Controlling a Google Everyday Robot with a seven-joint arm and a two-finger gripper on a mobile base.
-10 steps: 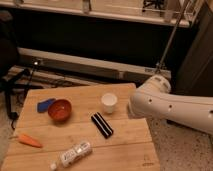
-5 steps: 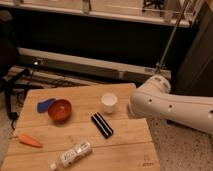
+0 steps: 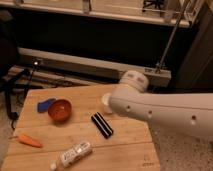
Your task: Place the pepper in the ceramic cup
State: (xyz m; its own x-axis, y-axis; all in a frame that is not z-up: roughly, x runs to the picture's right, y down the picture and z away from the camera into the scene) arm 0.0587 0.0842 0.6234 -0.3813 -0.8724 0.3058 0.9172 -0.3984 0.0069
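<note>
Arm [image 3: 160, 107] half-hides ceramic cup [image 3: 104, 100], closed pincer unseen

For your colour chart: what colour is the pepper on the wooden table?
Orange: the small tapered pepper, camera view. The tool is out of sight, shut.

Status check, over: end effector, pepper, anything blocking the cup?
End effector out of view, shut. Pepper on table front-left, ungrasped. Arm covers part of ceramic cup. Red bowl near the route.

White arm [image 3: 160, 107] reaches from right; gripper out of sight, jaws closed.
</note>
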